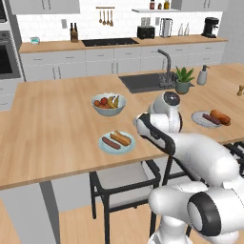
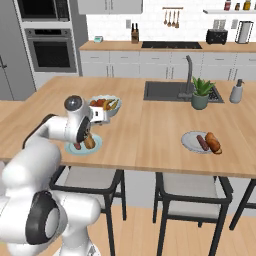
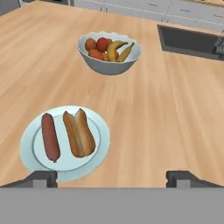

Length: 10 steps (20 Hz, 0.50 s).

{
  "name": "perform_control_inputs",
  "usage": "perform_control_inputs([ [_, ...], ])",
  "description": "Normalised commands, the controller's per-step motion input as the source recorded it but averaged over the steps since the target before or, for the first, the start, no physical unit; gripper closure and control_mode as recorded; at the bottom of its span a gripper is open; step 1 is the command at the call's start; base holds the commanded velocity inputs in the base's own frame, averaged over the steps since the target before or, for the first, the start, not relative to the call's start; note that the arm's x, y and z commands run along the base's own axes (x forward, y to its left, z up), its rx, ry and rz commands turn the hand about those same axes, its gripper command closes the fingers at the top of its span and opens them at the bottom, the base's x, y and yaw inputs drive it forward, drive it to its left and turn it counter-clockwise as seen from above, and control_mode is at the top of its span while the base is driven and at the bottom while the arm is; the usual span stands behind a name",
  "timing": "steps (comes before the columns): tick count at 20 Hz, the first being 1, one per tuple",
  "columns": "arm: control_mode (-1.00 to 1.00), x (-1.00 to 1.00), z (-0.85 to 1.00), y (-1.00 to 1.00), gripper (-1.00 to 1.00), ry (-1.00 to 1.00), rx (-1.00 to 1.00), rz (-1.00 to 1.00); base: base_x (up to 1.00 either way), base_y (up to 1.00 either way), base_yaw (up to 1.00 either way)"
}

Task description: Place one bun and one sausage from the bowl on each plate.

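Glossy white rounded arm segments point(image 1: 205, 157), dark grey-black joint bands and end caps, domed grey cap at twelve o'clock on wrist, small dark square-edged fingertips point(image 3: 43, 178)

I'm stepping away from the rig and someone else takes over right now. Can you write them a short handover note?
Gripper: jaws open, holding nothing, above the counter beside the near plate.
Near plate: one sausage and one bun lie on it side by side.
Far plate, right of the sink: also one sausage and one bun.
Fruit bowl: behind the near plate, not part of the job.
Done: both plates look served.
Left: apparently nothing but to back the arm off.
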Motion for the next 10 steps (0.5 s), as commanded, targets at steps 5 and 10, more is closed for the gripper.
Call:
perform_control_inputs([
  [5, -1.00, -0.29, 1.00, -0.74, -1.00, 0.05, 0.00, -0.23, 0.00, 0.00, 0.00],
  [10, -1.00, -0.53, 0.96, -0.43, -1.00, 0.01, 0.01, -0.05, 0.00, 0.00, 0.00],
])
